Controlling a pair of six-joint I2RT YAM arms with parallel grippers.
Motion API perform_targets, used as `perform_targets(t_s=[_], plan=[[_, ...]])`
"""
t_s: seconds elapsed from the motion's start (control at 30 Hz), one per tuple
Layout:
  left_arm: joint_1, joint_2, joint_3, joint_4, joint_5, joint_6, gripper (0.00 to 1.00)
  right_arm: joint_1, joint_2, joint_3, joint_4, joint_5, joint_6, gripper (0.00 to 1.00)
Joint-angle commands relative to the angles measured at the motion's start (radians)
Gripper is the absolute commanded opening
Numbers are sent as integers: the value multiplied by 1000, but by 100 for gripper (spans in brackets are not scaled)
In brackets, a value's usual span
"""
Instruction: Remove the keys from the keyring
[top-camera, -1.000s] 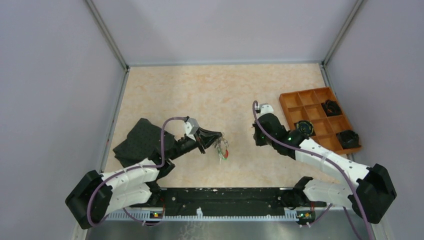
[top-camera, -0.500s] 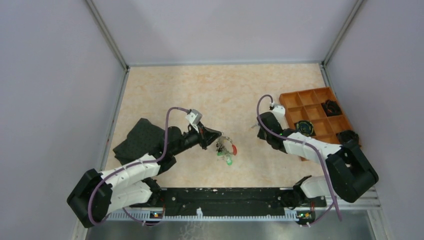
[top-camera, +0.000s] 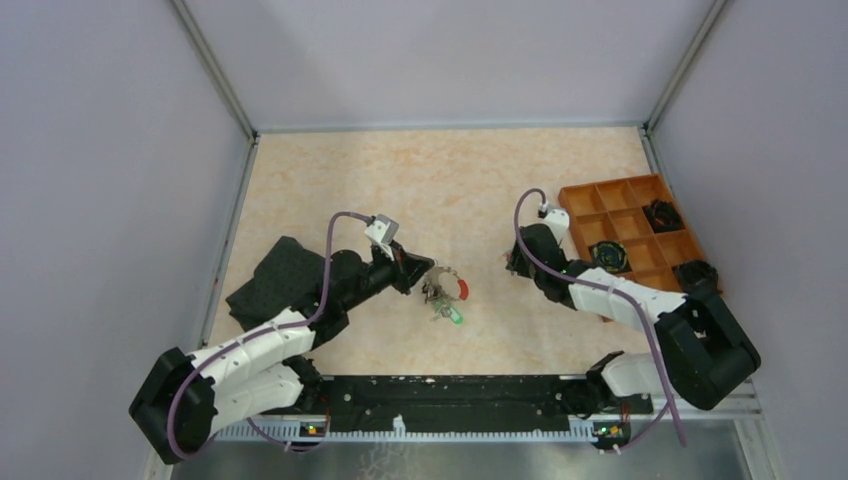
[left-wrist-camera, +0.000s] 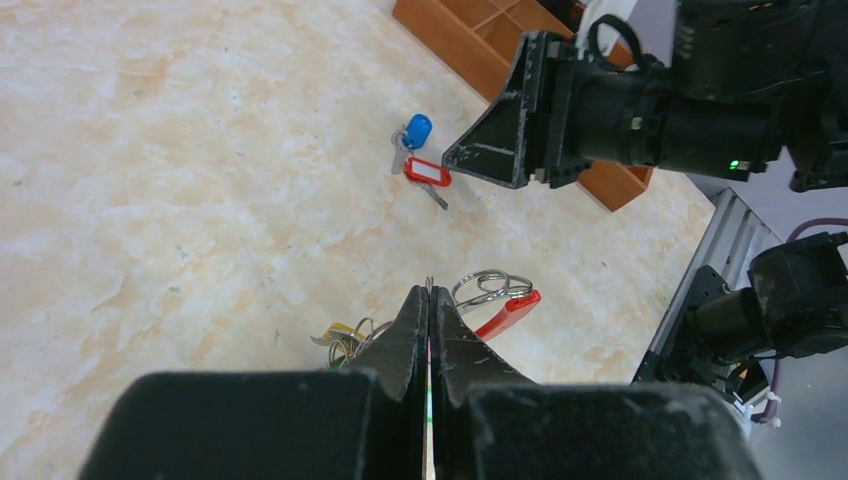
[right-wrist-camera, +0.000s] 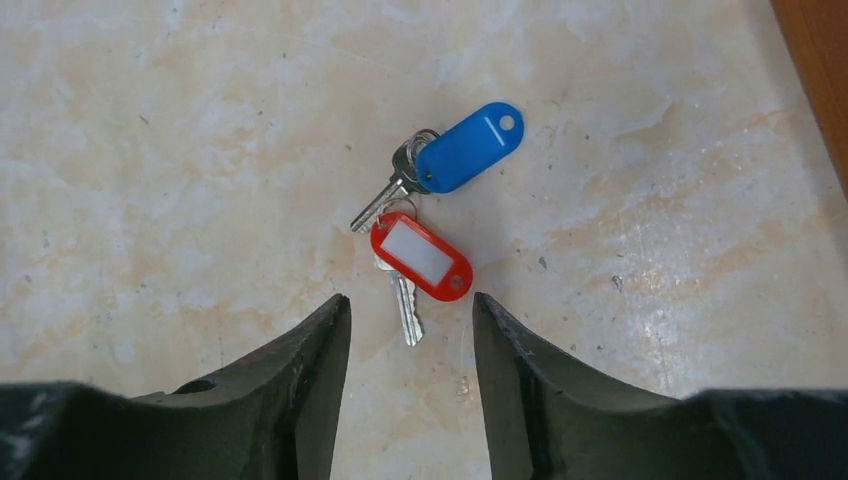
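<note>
My left gripper (left-wrist-camera: 429, 296) is shut on the thin wire of the keyring (top-camera: 450, 291), which hangs just above the table with its red sleeve (left-wrist-camera: 508, 313) to the right. Small rings, a yellow tag (left-wrist-camera: 343, 333) and a green key (top-camera: 455, 316) tag hang from it. Two loose keys lie on the table to the right: one with a blue tag (right-wrist-camera: 470, 146), one with a red tag (right-wrist-camera: 421, 256). My right gripper (right-wrist-camera: 410, 305) hovers open just over the red-tagged key, with nothing between its fingers. From above, the right gripper (top-camera: 510, 265) hides both keys.
An orange compartment tray (top-camera: 580, 200) stands at the right, close behind the right wrist, holding black coiled objects (top-camera: 608, 256). A black foam pad (top-camera: 282, 280) lies under the left forearm. Grey walls close in the table on three sides.
The right arm swung its elbow in and its jaws went from shut to open over the loose keys. The left gripper shifted the keyring slightly down and to the left.
</note>
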Motion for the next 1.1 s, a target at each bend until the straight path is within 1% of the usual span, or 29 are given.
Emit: perform_targets(t_s=[0.0, 0.13, 0.2, 0.3, 0.4, 0.57, 0.67, 0.77, 0.8, 0.83, 0.87, 0.93, 0.97, 1.03, 1.07], plan=[[9, -19, 45, -1, -59, -19, 0, -9, -69, 53, 21, -22, -40, 56], [14, 11, 52, -12, -107, -38, 0, -10, -141, 63, -39, -11, -74, 79], [22, 42, 66, -24, -127, -44, 0, -10, -176, 70, -68, -6, -86, 87], [56, 106, 106, -55, -147, -60, 2, -9, -210, 89, -106, -7, -99, 95], [105, 170, 156, -102, -149, -77, 4, -9, -232, 110, -135, -11, -120, 99], [200, 276, 213, -111, -125, -96, 5, -9, -275, 126, -143, -27, -156, 99], [250, 339, 252, -123, -112, -109, 8, -9, -296, 118, -119, -71, -165, 99], [295, 388, 277, -111, -101, -123, 18, -9, -303, 110, -95, -100, -172, 99], [306, 403, 284, -106, -101, -120, 26, -9, -303, 110, -91, -106, -174, 99], [315, 416, 298, -103, -103, -118, 36, -9, -302, 110, -88, -112, -178, 99], [324, 429, 312, -107, -101, -114, 43, -10, -301, 110, -85, -119, -181, 99], [338, 446, 339, -114, -95, -107, 54, -9, -298, 113, -85, -127, -186, 99], [341, 451, 355, -126, -89, -100, 59, -9, -298, 113, -85, -132, -187, 99], [342, 458, 399, -172, -47, -62, 66, -9, -295, 116, -86, -142, -191, 99], [342, 459, 420, -206, -21, -49, 72, -9, -291, 122, -92, -144, -192, 99]])
